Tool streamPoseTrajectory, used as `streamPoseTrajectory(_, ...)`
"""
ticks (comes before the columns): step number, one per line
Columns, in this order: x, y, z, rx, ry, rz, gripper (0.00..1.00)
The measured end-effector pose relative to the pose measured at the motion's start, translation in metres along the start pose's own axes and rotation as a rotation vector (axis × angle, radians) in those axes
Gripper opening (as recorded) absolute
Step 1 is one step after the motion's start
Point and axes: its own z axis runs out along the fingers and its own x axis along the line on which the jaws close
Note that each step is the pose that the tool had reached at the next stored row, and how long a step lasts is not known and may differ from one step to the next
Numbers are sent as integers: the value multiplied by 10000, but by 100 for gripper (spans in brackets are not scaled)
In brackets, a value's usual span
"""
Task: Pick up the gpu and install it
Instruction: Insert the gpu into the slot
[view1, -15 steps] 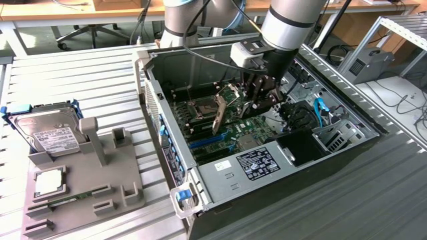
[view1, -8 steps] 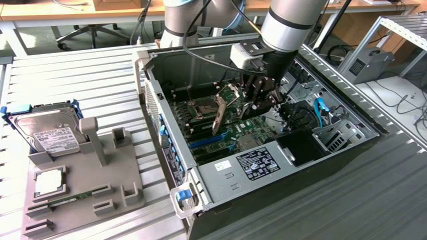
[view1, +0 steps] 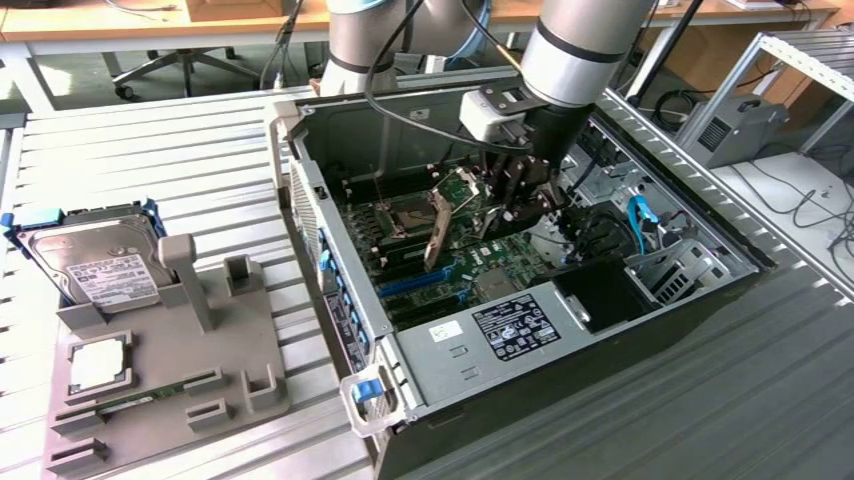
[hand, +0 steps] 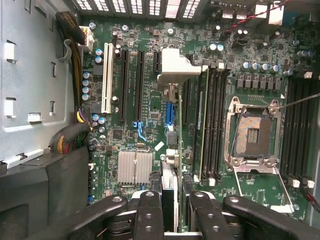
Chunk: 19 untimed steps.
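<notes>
wrist view: hand (hand: 170, 207) clamps the gpu (hand: 170, 150) edge-on above the motherboard (hand: 130, 120).

- You are seeing the gpu's (hand: 170, 90) bracket showing as pale matt metal.
- The gripper's (hand: 170, 210) black fingers (hand: 149, 212) are looking like smooth matt plastic.
- The heatsink (hand: 135, 167) is gleaming as ribbed silver metal.

Wooden desk (view1: 160, 25), office chair (view1: 174, 65) behind.

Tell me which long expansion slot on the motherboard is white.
The long slot beside the blue capacitors; the two long slots next to it are black.
</notes>
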Motion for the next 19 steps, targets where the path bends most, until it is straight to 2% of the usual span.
streamPoseTrajectory(19, 8, -1, 56, 0, 0, 0, 26)
